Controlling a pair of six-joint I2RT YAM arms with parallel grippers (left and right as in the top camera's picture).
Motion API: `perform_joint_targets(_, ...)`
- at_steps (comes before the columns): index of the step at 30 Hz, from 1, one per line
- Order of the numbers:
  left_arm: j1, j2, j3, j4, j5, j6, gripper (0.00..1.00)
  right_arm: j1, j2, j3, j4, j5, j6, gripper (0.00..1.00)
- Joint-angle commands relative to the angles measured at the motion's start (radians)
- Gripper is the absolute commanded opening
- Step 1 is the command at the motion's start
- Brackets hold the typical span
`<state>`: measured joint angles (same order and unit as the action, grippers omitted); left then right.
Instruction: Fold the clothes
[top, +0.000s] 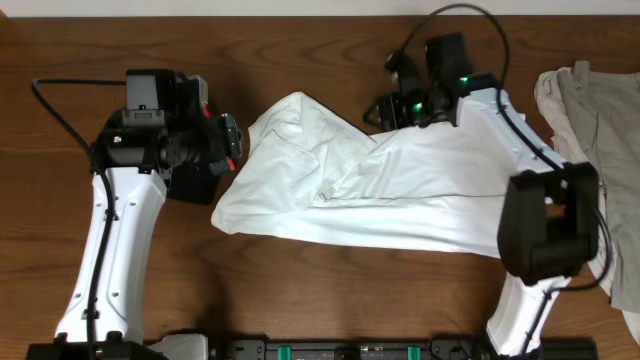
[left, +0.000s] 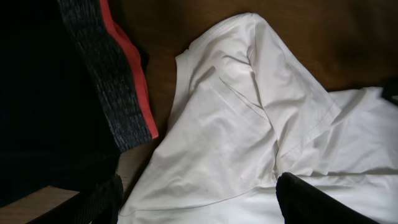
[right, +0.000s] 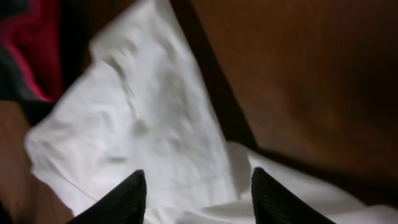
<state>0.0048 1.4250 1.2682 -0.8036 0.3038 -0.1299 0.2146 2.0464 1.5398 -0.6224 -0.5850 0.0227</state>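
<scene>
The white T-shirt (top: 380, 190) lies crumpled across the middle of the table, one sleeve folded over toward the left. My left gripper (top: 232, 140) hovers at the shirt's left edge. In the left wrist view it (left: 199, 205) is open wide, the white T-shirt (left: 249, 124) spread below its fingers (left: 311, 202) and nothing pinched. My right gripper (top: 385, 108) is at the shirt's upper edge. In the right wrist view it (right: 198, 193) is open, its fingertips (right: 124, 196) apart just above the white T-shirt (right: 143, 118), which lies loose between them.
A black garment with an orange and grey waistband (left: 118, 93) lies beside the shirt's left edge, under the left arm (top: 195, 185). A beige garment (top: 595, 110) is heaped at the right table edge. Bare wooden table (top: 330, 290) shows in front of the shirt.
</scene>
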Motion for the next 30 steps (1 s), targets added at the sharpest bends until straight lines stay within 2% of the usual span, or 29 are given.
perform_joint_targets(1, 0.003, -0.005, 0.021, 0.001, -0.006, 0.006, 0.81, 0.008, 0.074, 0.003, -0.02, 0.035, -0.004, 0.52)
perform_joint_targets(10, 0.003, -0.005, 0.021, 0.001, -0.006, 0.006, 0.81, 0.021, 0.116, 0.003, -0.045, -0.006, -0.065, 0.48)
perform_joint_targets(15, 0.003, -0.005, 0.021, 0.001, -0.007, 0.006, 0.81, 0.054, 0.116, 0.003, -0.078, -0.007, -0.077, 0.43)
perform_joint_targets(17, 0.003, -0.005, 0.021, 0.002, -0.01, 0.006, 0.81, 0.072, 0.116, 0.003, -0.077, -0.005, -0.09, 0.37)
perform_joint_targets(21, 0.003, -0.005, 0.021, 0.001, -0.01, 0.015, 0.81, 0.091, 0.113, 0.003, -0.068, -0.003, -0.091, 0.19)
perform_joint_targets(23, 0.003, -0.005, 0.021, 0.0, -0.01, 0.026, 0.81, 0.092, 0.109, 0.003, -0.05, -0.011, -0.091, 0.14)
perform_joint_targets(30, 0.003, -0.005, 0.021, 0.001, -0.01, 0.029, 0.81, 0.093, 0.047, 0.014, -0.003, -0.026, -0.091, 0.11)
